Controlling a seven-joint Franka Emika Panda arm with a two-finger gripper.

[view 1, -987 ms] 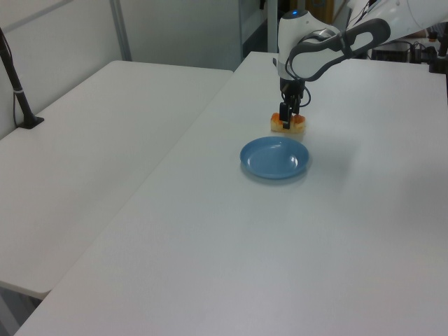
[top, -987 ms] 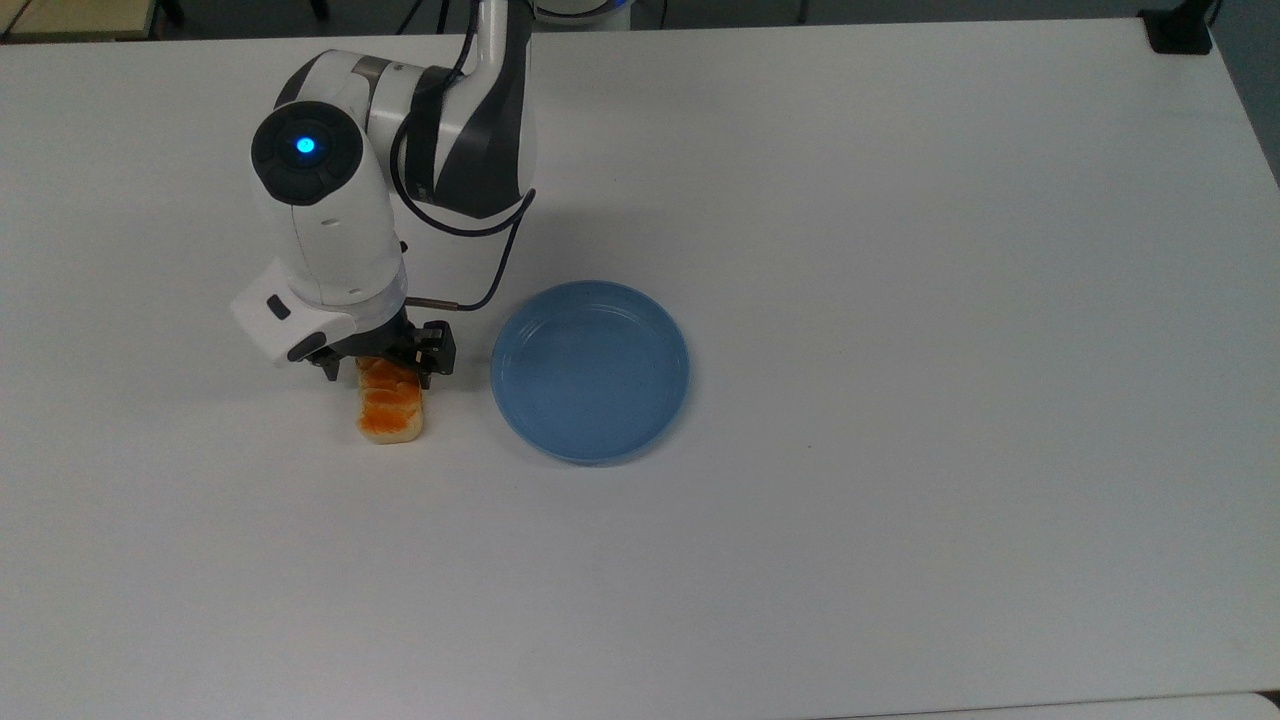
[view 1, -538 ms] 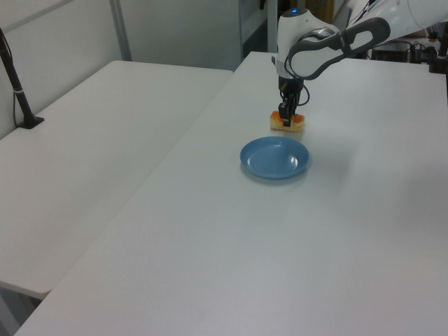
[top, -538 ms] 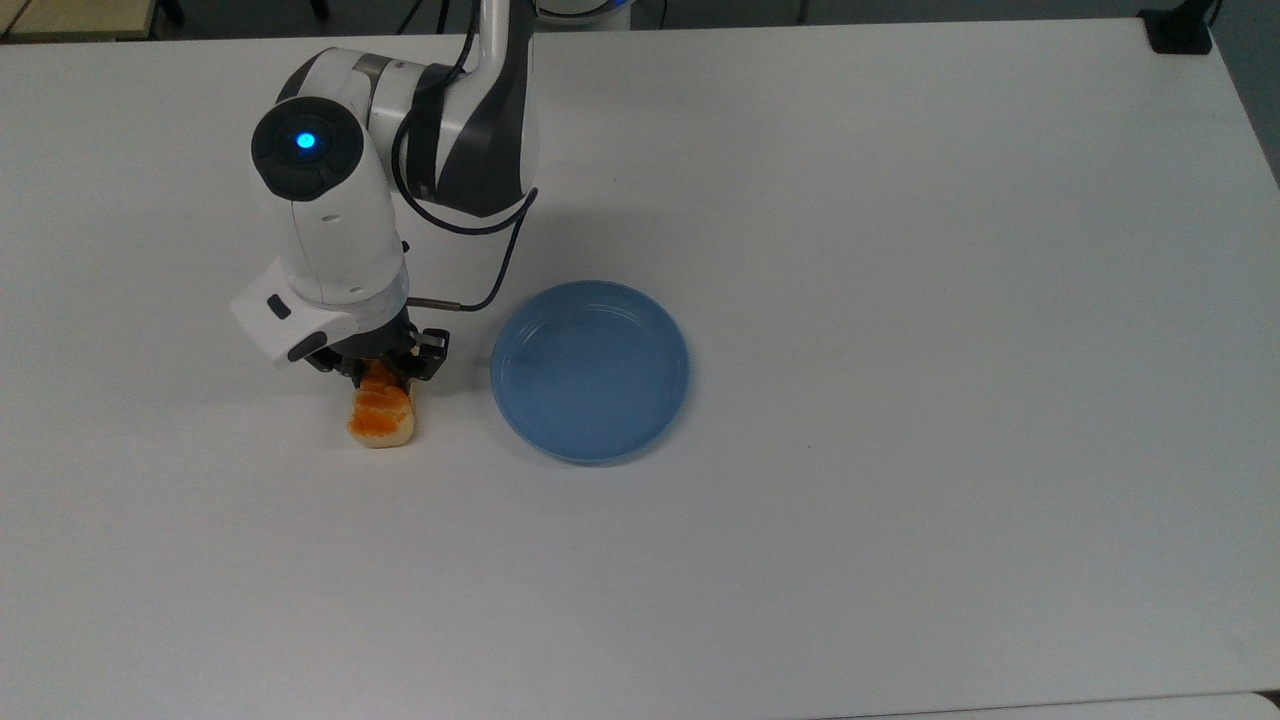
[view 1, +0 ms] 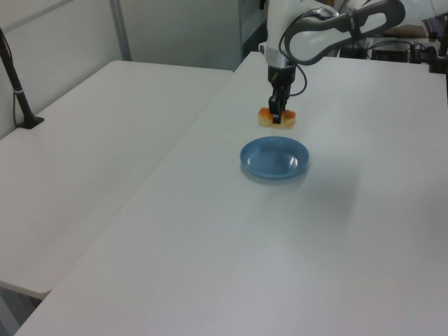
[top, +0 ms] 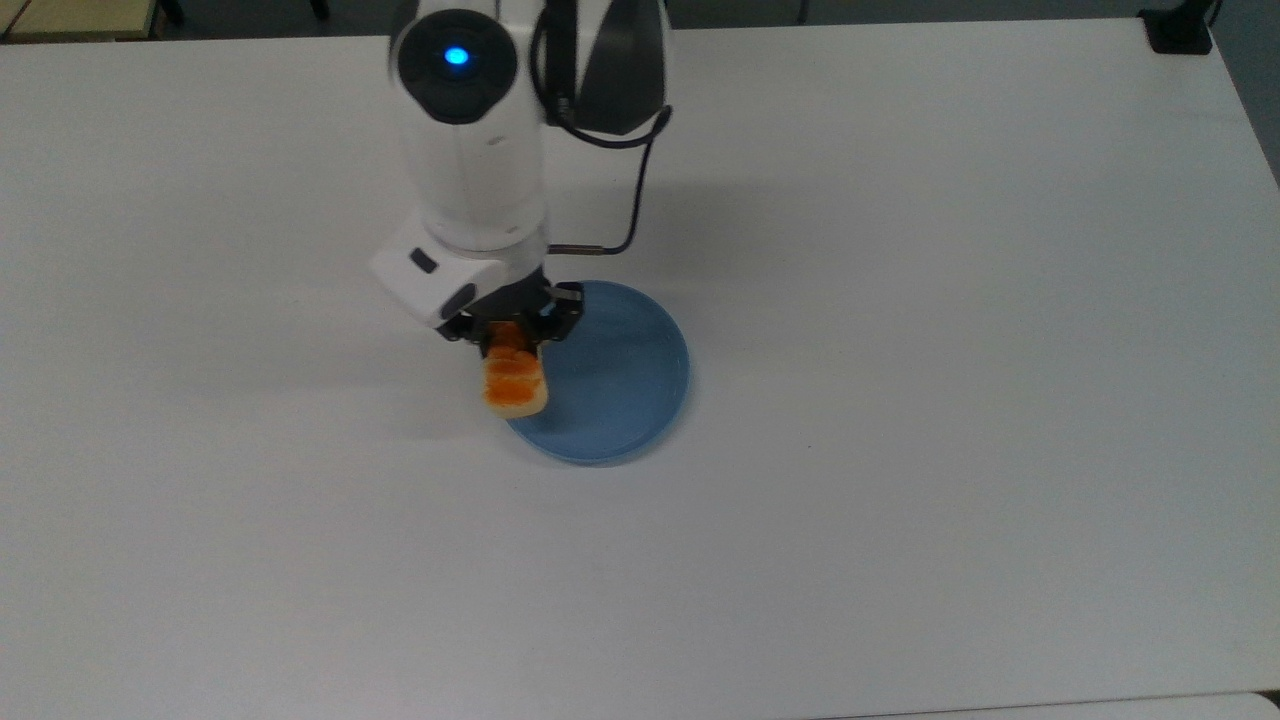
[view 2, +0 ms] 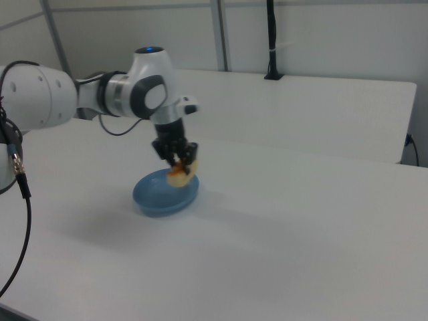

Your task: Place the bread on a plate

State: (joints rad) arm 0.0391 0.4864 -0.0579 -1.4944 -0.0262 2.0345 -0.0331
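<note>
In the top view, going from the left, the white table point(top: 200, 520) is bare up to the arm, whose white wrist with its blue light reaches down toward the middle. The gripper point(top: 512, 335) has its 2 fingers pinched around the middle of the bread point(top: 515, 383), and the loaf juts out past the fingertips, glazed orange top facing up. It overlaps the left rim of the light-blue plate point(top: 630, 380) in the top view, part over the table, part over the plate. A black cable loops off the wrist just above the plate.

In the left view the bread point(view 1: 276, 117) is held off the table, above and just behind the plate point(view 1: 274, 157), with the gripper point(view 1: 277, 115) gripping it from above.

In the right view the bread point(view 2: 178, 176) hangs about level. It seems to be clear of the blue surface, though here the gap is hard to judge. The gripper point(view 2: 177, 160) is clamped around the loaf's middle.
</note>
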